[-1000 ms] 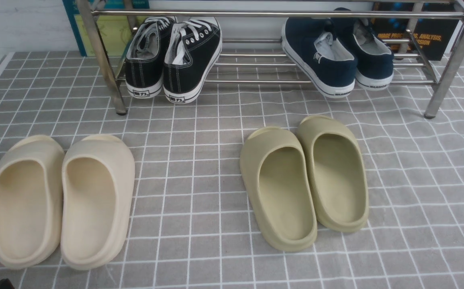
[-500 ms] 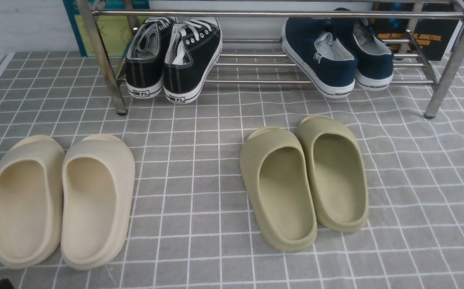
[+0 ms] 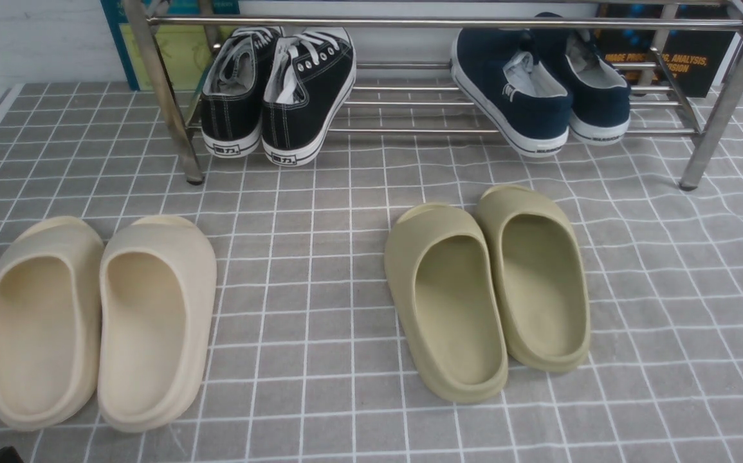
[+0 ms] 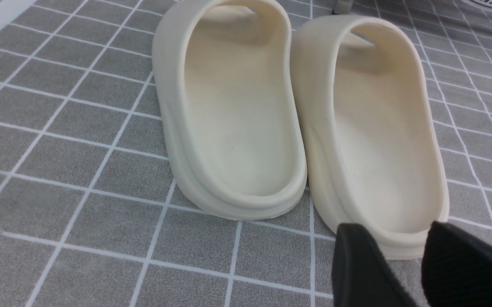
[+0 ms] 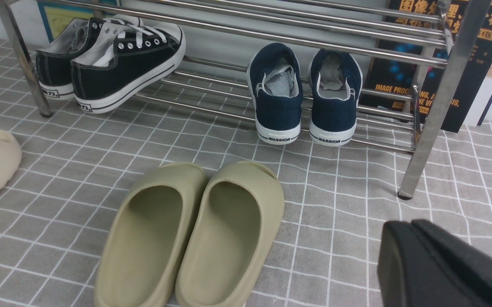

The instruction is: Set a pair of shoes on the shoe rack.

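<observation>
Grey checked cloth (image 3: 320,212) is covering the floor, with a white wall and posters sitting behind at the top of the front view. The shoe rack (image 3: 448,23) is spanning the upper part of that frame, its silver legs standing on the cloth. The pair of shoes (image 3: 538,96), navy slip-ons, is already resting on the rack's lower bars at upper right, heels tipping out over the front bar toward the camera; in the right wrist view they are sitting side by side, upper centre. Black lace-up sneakers (image 3: 278,96) are sitting on the same bars at upper left. Cream slides (image 3: 101,321) are lying lower left on the cloth, olive slides (image 3: 487,289) centre right, both pairs off the rack.

Judging by this, the placing step looks done and both arms are sitting in a pulled-back pose; nothing more seems needed beyond maybe nudging the heels further in, since they are overhanging.

Left gripper (image 4: 403,260) is hovering low just behind the heel of one cream slide, at the bottom right of its wrist view, jaws standing apart and gripping nothing. Right gripper (image 5: 441,264) is showing at the lower right of its wrist view, well apart from the rack, fingers pressed together and empty. Only the left gripper's dark tip is showing in the front view, at the bottom left corner.
</observation>
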